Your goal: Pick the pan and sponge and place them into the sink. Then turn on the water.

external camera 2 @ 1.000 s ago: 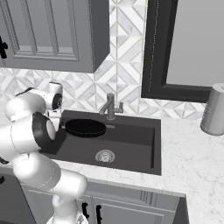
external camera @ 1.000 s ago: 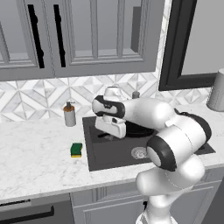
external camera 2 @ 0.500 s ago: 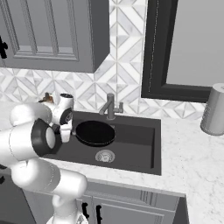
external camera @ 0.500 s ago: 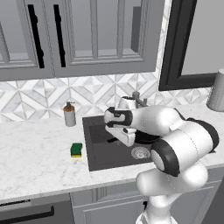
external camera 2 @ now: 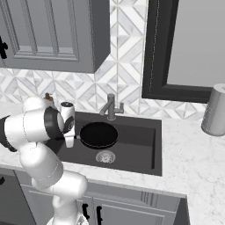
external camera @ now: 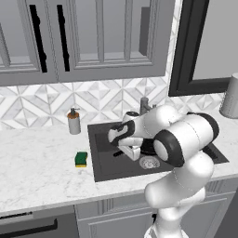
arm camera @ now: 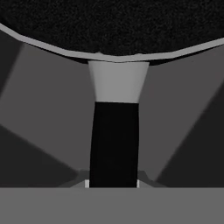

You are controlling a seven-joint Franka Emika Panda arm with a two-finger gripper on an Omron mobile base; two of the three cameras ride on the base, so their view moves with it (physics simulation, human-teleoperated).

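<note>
The black pan [external camera 2: 99, 134] sits low inside the dark sink [external camera 2: 138, 145], over its left half. My gripper [external camera 2: 69, 141] is shut on the middle of the pan's straight handle [arm camera: 113, 144], at the basin's left side. In the hand view the handle runs up from between my fingertips to the pan's round rim [arm camera: 113, 57]. From the left, my gripper [external camera: 132, 151] hangs inside the sink [external camera: 104, 165], and the arm hides most of the pan. The green and yellow sponge [external camera: 81, 159] lies on the counter just left of the sink. No water falls from the faucet [external camera 2: 110, 107].
A soap dispenser [external camera: 73, 122] stands by the wall at the sink's back left. The round silver drain [external camera 2: 105, 156] lies in front of the pan. A grey canister [external camera 2: 215, 110] stands at the far right of the counter. Cabinets hang above.
My arm has carried the pan to the right and lower into the sink, with the grip on the handle unchanged. The sponge has stayed in place.
</note>
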